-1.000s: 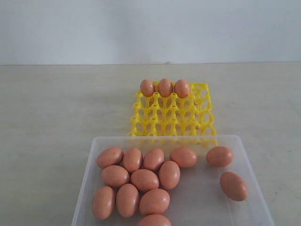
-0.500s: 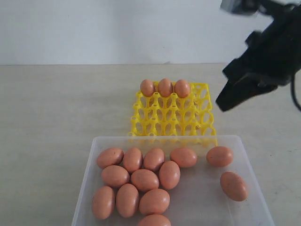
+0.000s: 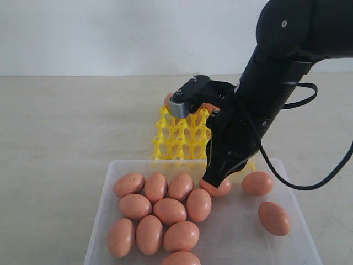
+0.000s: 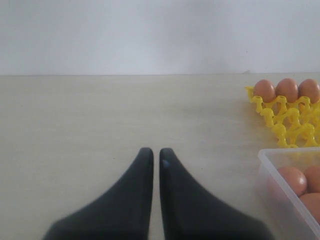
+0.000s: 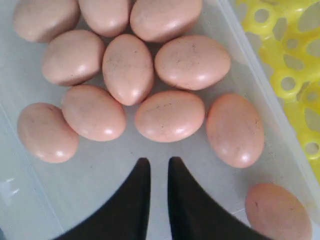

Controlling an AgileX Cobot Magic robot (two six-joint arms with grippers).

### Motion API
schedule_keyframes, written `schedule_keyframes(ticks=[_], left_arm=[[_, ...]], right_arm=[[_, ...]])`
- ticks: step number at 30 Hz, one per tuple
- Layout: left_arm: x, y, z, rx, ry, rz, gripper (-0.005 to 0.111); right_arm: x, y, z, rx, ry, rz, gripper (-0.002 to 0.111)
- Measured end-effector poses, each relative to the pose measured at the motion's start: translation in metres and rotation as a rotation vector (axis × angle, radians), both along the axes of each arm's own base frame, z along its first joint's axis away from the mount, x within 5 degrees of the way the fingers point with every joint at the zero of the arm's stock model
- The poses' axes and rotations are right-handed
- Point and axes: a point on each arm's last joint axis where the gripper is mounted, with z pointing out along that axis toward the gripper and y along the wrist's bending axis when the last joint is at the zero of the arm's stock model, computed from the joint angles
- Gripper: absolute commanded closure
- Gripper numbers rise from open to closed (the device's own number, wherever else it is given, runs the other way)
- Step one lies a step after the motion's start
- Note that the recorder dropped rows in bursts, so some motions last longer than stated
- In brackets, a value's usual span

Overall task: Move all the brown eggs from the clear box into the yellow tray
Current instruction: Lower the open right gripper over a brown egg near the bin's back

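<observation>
Soft even light, faint shadows

Eggs (image 3: 169,211) are lying in the box (image 3: 238,236). Just behind it, the egg tray (image 3: 176,138) is holding three eggs (image 4: 287,90) along its far row.

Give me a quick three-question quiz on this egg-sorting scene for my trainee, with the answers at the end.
1. How many brown eggs sit in the yellow tray?
2. True or false: the left gripper holds an egg.
3. Which one hangs over the clear box: A, the left gripper, or B, the right gripper?
Key: 1. three; 2. false; 3. B.
</observation>
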Motion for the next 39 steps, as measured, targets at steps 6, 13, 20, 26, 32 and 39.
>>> schedule_keyframes(ticks=[6,13,20,26,32,39], left_arm=[[0.000,0.000,0.000,0.000,0.000,0.000,0.103],[0.000,0.000,0.000,0.000,0.000,0.000,0.103],[0.000,0.000,0.000,0.000,0.000,0.000,0.103],[0.000,0.000,0.000,0.000,0.000,0.000,0.103],[0.000,0.000,0.000,0.000,0.000,0.000,0.103],[0.000,0.000,0.000,0.000,0.000,0.000,0.103]], right_arm=[[0.000,0.011,-0.011,-0.028,0.000,0.028,0.060],[0.003,0.008,-0.019,-0.093,-0.020,0.067,0.060],[0.007,0.004,-0.020,-0.143,-0.097,0.237,0.060],[0.017,0.008,-0.018,-0.139,-0.269,0.425,0.060],[0.025,0.011,-0.029,-0.144,-0.312,0.453,0.060],[0.028,0.013,-0.054,-0.161,-0.234,0.455,0.060]])
